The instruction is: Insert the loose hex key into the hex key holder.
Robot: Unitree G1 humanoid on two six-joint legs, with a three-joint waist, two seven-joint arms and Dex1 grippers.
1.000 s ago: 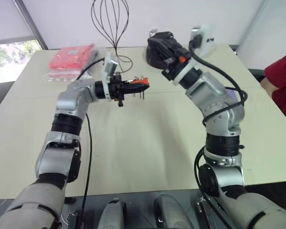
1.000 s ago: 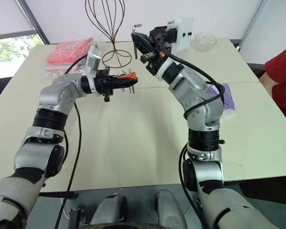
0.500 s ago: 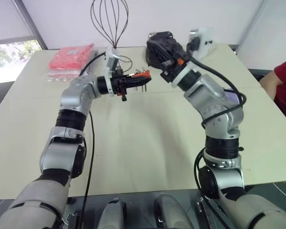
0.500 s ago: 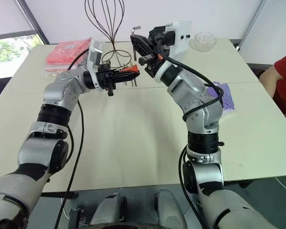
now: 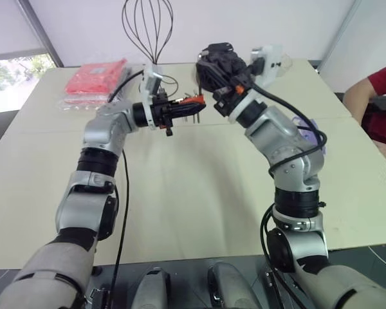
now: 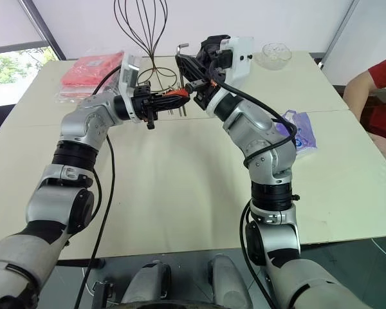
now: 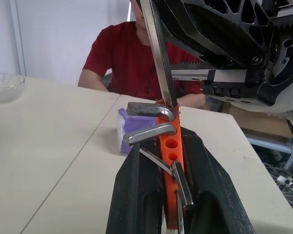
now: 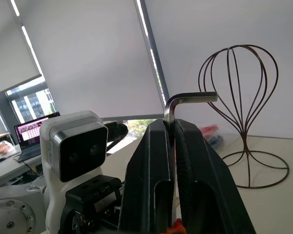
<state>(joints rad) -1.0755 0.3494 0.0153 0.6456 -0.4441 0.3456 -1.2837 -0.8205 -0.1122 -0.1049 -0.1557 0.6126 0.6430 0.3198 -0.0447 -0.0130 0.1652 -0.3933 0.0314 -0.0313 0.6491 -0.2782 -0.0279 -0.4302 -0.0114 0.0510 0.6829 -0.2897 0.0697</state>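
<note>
Since a second ago the two grippers have drawn together above the table (image 6: 180,187). Left gripper (image 7: 168,170) pinches the orange holder (image 7: 170,146) level; right gripper (image 8: 171,134) clamps the loose hex key (image 8: 185,99) upright, its long end meeting the holder's top edge.

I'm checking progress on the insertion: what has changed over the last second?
The left gripper carried the holder up and toward the right gripper, so the gap closed; the hex key now stands with its tip at the holder's top end. The person's arm reached further in. Both grips stayed shut on their parts; the red packet and wire stand did not move.
</note>
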